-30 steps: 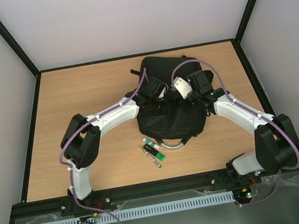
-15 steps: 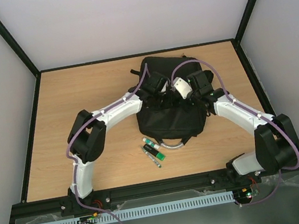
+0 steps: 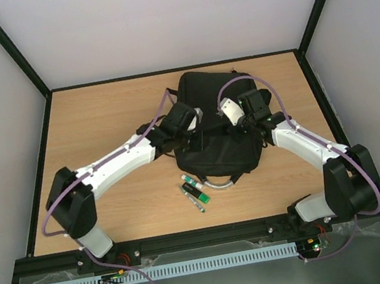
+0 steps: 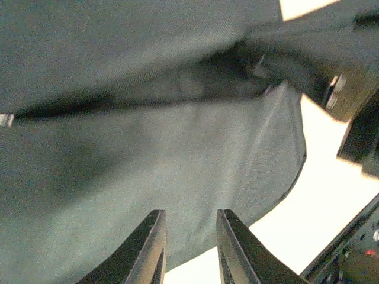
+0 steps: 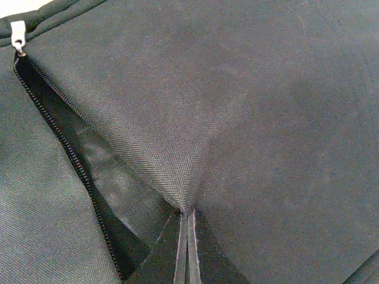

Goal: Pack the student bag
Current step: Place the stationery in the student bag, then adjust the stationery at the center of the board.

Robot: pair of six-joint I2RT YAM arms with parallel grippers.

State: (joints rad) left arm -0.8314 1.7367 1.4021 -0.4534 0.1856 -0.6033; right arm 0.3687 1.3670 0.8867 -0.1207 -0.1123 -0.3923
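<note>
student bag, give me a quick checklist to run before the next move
1. Zip opening on the student bag parted: ok, dark gap showing.
2. Right pincer holding the bag fabric at the opening's edge: ok, shut on it.
3. Left pincer free to pick: ok, slightly open, nothing between its fingers.
4. Small green-capped items packed: not ok, lying on the table in front of the bag.
5. Opening wide enough for them: cannot tell.

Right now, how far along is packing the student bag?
Done: the zip on the student bag gapes open. In hand: the right end effector pinches fabric beside the opening; the left end effector hovers open, empty. Left: the green-capped pens lie on the table, unpacked.
</note>
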